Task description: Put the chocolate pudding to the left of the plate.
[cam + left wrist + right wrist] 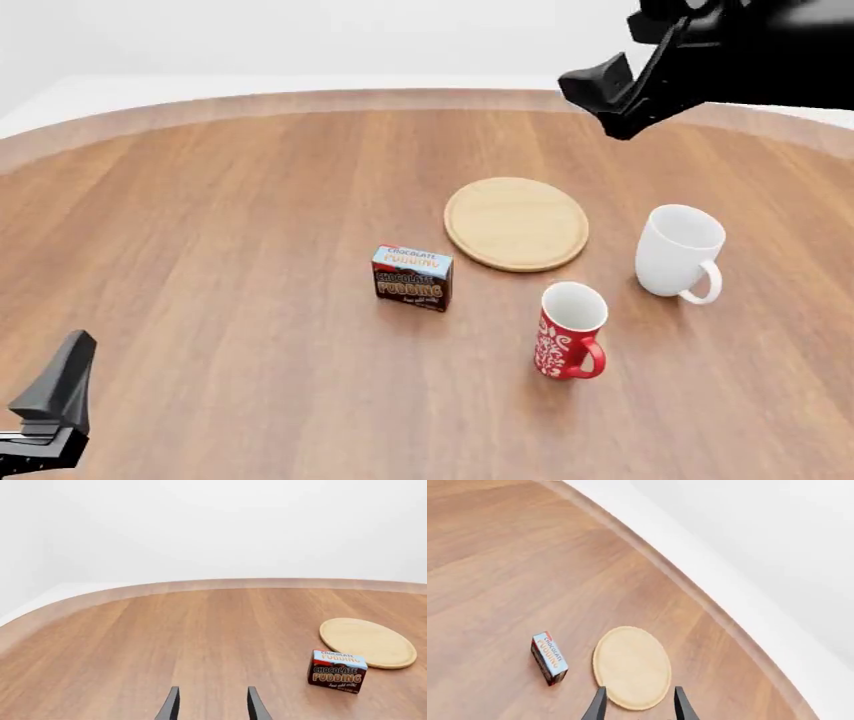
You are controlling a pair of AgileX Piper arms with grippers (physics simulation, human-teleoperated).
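Observation:
The chocolate pudding [412,278] is a small dark brown box with orange lettering and a light blue top. It stands upright on the table just front-left of the plate [517,223], a flat round wooden disc, with a small gap to its rim. My left gripper [54,400] is low at the near left corner, far from both, and the left wrist view shows it open [213,707] and empty, with the pudding [337,671] and plate [367,642] ahead. My right gripper [607,100] hangs high over the far right, open [639,707] above the plate [632,666], with the pudding [549,658] beside it.
A white mug [678,252] stands right of the plate, its handle toward the front. A red patterned mug [570,330] stands in front of the plate, to the right of the pudding. The rectangular wooden table [200,220] has a pale rim along its far edge.

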